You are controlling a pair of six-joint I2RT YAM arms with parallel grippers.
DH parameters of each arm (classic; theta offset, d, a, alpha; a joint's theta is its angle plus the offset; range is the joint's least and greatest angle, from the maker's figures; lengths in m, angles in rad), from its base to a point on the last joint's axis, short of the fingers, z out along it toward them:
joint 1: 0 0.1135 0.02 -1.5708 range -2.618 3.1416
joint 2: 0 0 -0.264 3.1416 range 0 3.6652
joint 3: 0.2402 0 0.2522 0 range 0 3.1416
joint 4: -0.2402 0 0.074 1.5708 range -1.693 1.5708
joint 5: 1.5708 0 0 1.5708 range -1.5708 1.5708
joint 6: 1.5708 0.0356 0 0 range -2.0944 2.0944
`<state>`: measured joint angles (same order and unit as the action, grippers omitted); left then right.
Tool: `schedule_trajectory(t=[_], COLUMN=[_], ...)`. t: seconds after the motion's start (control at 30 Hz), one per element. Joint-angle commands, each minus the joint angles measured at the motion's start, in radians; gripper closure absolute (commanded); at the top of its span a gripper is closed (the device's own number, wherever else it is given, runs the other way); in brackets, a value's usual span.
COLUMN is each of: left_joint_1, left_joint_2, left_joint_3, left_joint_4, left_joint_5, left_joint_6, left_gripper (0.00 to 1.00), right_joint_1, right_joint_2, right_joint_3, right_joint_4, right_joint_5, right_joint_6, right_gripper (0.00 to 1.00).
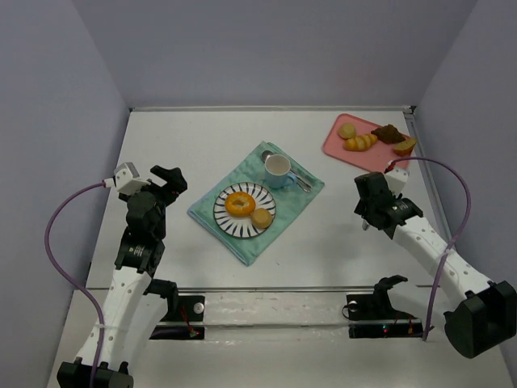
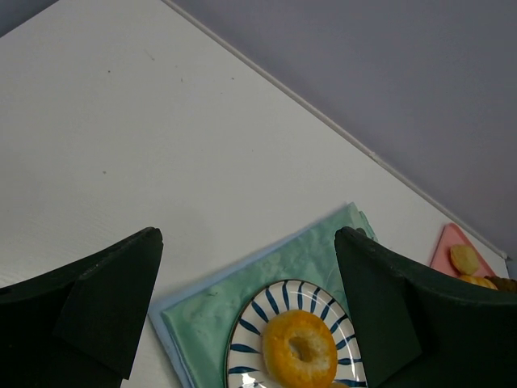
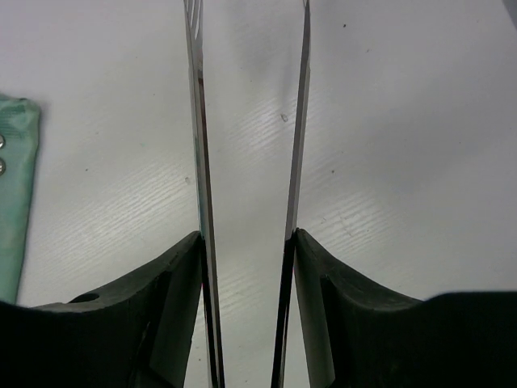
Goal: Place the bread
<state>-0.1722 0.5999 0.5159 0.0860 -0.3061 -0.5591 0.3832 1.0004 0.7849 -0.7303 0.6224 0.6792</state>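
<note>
The right claw (image 1: 371,204) is pinching a pair of metal tongs (image 3: 198,121), whose blades are standing apart with nothing between them. The bread (image 1: 360,142) is lying on the pink tray (image 1: 333,145) at about twelve o'clock from that claw, its long croissant running roughly eight to two. The striped plate (image 1: 218,208) is sitting at nine o'clock. The left claw (image 2: 246,238) is hanging spread and much farther off, so the right arm is looking better placed for the reach.

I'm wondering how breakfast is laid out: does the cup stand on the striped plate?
No, the cup stands on the green cloth, just behind the striped plate.
</note>
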Motion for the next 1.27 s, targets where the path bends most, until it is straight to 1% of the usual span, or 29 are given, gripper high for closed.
schedule_trajectory(t=[0.0, 0.1, 0.2, 0.3, 0.37, 0.4, 0.43, 0.47, 0.5, 0.7, 0.8, 0.87, 1.03, 1.17, 1.23], left_joint_1=[0.003, 0.003, 0.003, 0.003, 0.003, 0.003, 0.003, 0.003, 0.003, 0.003, 0.003, 0.003, 0.003, 0.003, 0.003], left_joint_2=[-0.017, -0.019, -0.020, -0.023, -0.025, -0.025, -0.026, -0.029, -0.031, -0.042, -0.049, -0.049, -0.032, -0.014, -0.012], left_joint_3=[-0.008, -0.008, -0.007, -0.008, -0.007, -0.005, -0.005, -0.005, -0.005, -0.001, -0.002, -0.002, 0.007, 0.032, 0.030], left_joint_4=[0.051, 0.047, 0.041, 0.040, 0.041, 0.040, 0.038, 0.037, 0.035, 0.026, 0.020, 0.017, 0.011, -0.009, -0.009], left_joint_5=[-0.004, -0.007, -0.011, -0.013, -0.016, -0.018, -0.018, -0.018, -0.018, -0.022, -0.030, -0.030, -0.025, -0.001, 0.018], left_joint_6=[-0.001, -0.001, -0.001, -0.001, -0.002, -0.001, -0.001, -0.001, -0.001, -0.002, -0.004, -0.005, -0.004, 0.004, 0.001], left_gripper=[0.01, 0.01, 0.01, 0.01, 0.01, 0.01, 0.01, 0.01, 0.01, 0.01, 0.01, 0.01, 0.01, 0.01, 0.01], right_joint_1=[-0.023, -0.023, -0.023, -0.023, -0.023, -0.023, -0.023, -0.023, -0.023, -0.023, -0.023, -0.023, -0.023, -0.023, -0.023], right_joint_2=[0.064, 0.115, 0.150, 0.158, 0.138, 0.129, 0.119, 0.101, 0.089, -0.043, -0.127, -0.184, -0.299, -0.388, -0.401], right_joint_3=[-0.019, -0.022, -0.033, -0.045, -0.068, -0.081, -0.097, -0.101, -0.101, -0.049, 0.005, 0.030, 0.016, -0.018, -0.026], right_joint_4=[0.083, 0.106, 0.121, 0.155, 0.204, 0.219, 0.227, 0.227, 0.227, 0.220, 0.215, 0.210, 0.206, 0.206, 0.206], right_joint_5=[-0.013, -0.032, -0.044, -0.087, -0.142, -0.159, -0.174, -0.171, -0.168, -0.139, -0.084, -0.037, 0.031, 0.034, 0.028], right_joint_6=[0.057, 0.065, 0.075, 0.079, 0.083, 0.086, 0.098, 0.105, 0.105, 0.063, 0.004, -0.003, 0.000, -0.010, -0.041], right_gripper=[0.46, 0.41, 0.40, 0.36, 0.29, 0.22, 0.10, 0.04, 0.00, 0.00, 0.00, 0.00, 0.00, 0.00, 0.00])
